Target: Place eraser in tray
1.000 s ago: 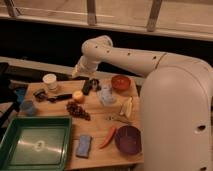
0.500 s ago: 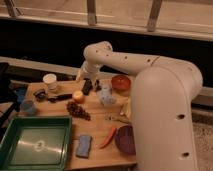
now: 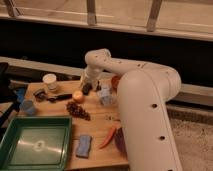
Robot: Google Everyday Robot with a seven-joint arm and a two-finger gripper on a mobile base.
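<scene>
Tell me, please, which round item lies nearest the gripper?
The orange ball, right beside the gripper at the back of the table; the white cup and blue cup stand farther left.

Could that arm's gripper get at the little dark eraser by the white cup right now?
Probably yes. The gripper hangs by the orange ball; the eraser lies uncovered further along the table. Only the low black tool lies between, so it could likely pass above.

tray point(image 3: 21, 146) green, pale centre mark | ball point(image 3: 78, 96) orange | pad point(image 3: 83, 146) blue | gripper point(image 3: 87, 88) white, beside ball
</scene>
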